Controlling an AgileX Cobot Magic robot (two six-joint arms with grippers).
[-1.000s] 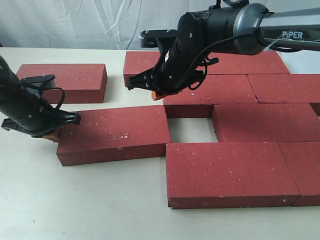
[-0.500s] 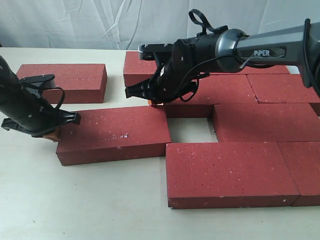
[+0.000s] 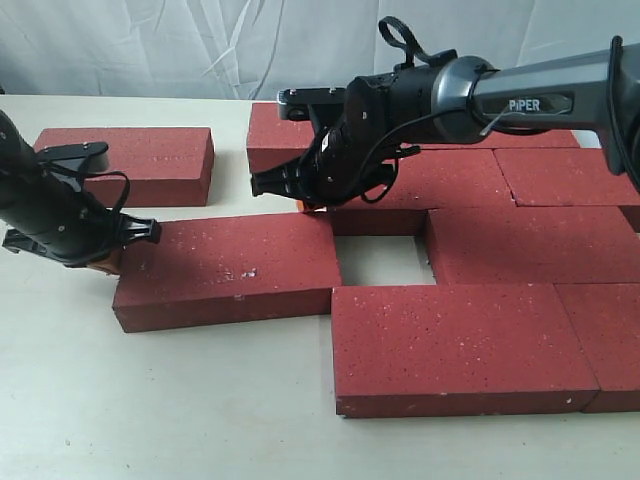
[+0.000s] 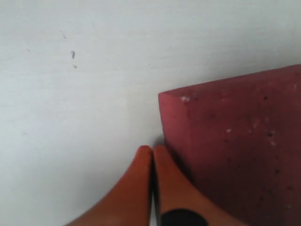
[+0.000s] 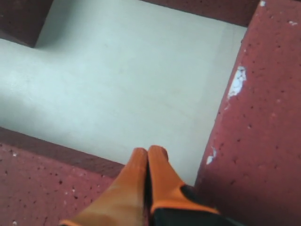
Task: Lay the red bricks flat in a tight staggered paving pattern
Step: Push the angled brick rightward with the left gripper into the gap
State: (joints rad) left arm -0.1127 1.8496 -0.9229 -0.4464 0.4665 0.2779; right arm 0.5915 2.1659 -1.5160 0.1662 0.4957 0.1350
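Paved block [image 3: 500,240] at right: bricks flat, staggered, mostly tight. Gap [image 3: 385,258] open in middle row. Loose brick [image 3: 225,268] beside gap, not yet seated. Stray brick [image 3: 130,160] well apart, far left.
Left claw [image 4: 153,150] closed, empty, tips just beside loose brick's outer end. Right claw [image 5: 149,153] closed, empty, at its far edge near paved block.
Judgement: over half done; two bricks left to place.

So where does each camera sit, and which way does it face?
Exterior: off the arms, looking across the table at the red bricks; both arms show, left gripper and right gripper.
Left wrist: on the left arm, looking along its shut orange fingers at the loose brick's corner.
Right wrist: on the right arm, looking along shut fingers at bare table between bricks.
Shared: exterior and left wrist both show the loose brick beside the left gripper.
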